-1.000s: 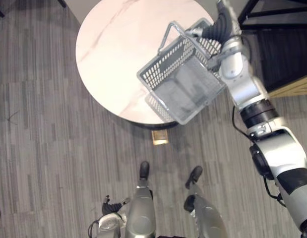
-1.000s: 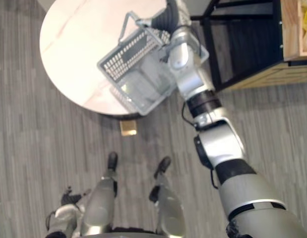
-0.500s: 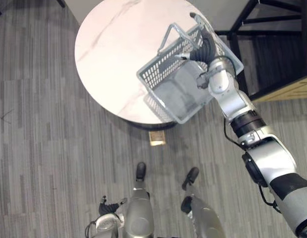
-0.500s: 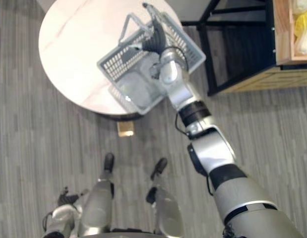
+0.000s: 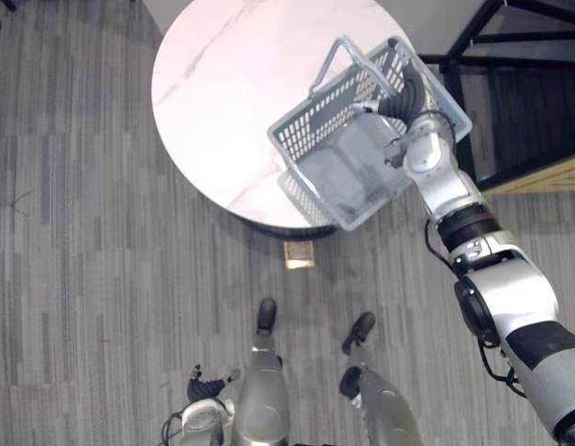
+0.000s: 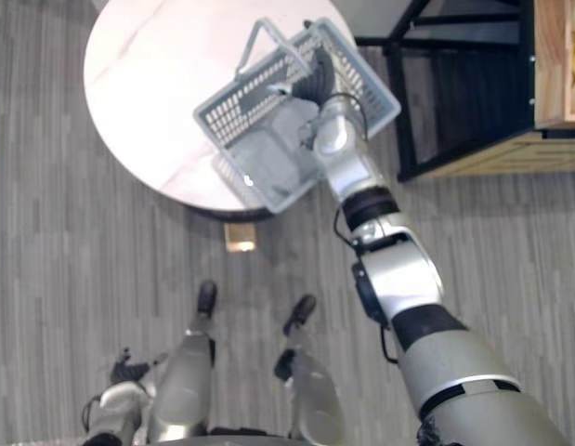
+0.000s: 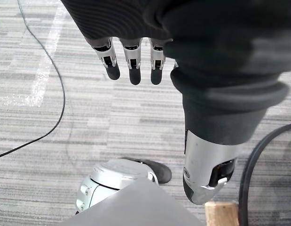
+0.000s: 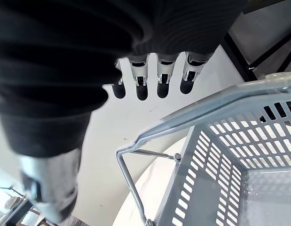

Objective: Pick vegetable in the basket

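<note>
Basket (image 5: 310, 123) mesh partly hidden by right hand (image 8: 157, 52), fingers (image 8: 163, 77) straight; left hand (image 7: 131, 28) likewise slack.

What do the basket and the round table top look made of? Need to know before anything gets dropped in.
Basket: grey moulded plastic by the look, matte, with slotted walls. Its handle looks like thick grey plastic. Table top: pale and smooth with faint veins, so marble or a marble-look laminate; cannot tell which.

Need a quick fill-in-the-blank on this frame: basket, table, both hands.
The grey basket stands on a white table whose top is ___ in shape. The right hand reaches over the basket and holds ___. The left hand hangs low above the ___.
Missing: round; nothing; floor.
</note>
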Tool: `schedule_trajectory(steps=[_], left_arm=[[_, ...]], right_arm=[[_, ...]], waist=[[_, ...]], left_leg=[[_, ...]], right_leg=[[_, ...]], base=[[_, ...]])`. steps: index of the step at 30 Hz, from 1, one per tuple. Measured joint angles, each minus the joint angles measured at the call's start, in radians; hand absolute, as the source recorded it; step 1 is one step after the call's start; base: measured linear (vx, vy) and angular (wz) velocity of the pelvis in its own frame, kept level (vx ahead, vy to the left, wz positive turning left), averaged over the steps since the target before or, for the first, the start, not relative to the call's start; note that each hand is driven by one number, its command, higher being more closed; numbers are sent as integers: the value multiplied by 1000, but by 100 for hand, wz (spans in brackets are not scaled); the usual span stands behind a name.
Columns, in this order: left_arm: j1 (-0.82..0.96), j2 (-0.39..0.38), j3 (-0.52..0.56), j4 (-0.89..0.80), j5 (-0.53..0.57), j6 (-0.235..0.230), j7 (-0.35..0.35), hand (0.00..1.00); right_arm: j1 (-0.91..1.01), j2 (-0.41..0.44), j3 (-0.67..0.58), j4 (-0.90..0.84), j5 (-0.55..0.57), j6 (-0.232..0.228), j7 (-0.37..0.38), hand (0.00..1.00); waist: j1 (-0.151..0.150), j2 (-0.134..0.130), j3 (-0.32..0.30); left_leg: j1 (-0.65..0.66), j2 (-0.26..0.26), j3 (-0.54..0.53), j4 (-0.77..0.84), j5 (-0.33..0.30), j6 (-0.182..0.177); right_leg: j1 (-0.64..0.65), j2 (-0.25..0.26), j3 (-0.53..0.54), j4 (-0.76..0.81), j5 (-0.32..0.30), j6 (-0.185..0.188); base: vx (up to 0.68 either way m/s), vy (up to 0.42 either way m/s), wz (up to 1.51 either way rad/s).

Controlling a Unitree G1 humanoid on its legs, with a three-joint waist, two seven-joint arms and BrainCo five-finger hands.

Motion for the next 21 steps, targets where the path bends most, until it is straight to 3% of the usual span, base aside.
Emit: schedule_trajectory(steps=[10,16,17,21], left_arm=[[0,0,-12,0,0,-1,14,0],[0,0,-27,-10,0,-2,14,0],[0,-1,-29,-20,0,-2,14,0],[-2,-1,-31,-28,0,-2,14,0]], right_arm=[[-16,-7,-7,52,-5,5,0,0],[-29,-22,-7,119,-73,15,9,0],[-30,-32,-7,126,-92,15,19,100],[-31,-62,3,132,-151,15,46,100]], waist=[[4,5,3],[10,14,10],[14,16,14],[25,22,30]], left_leg=[[-6,0,-13,0,0,0],[-13,-1,-24,2,0,0],[-15,-1,-27,3,0,0],[-23,0,-42,7,1,0]], right_leg=[[0,0,-5,0,0,0],[0,-1,-13,0,0,0],[1,-1,-15,0,0,0],[3,0,-25,0,0,0]], base=[[19,3,1],[37,7,5],[46,11,8],[40,10,9]])
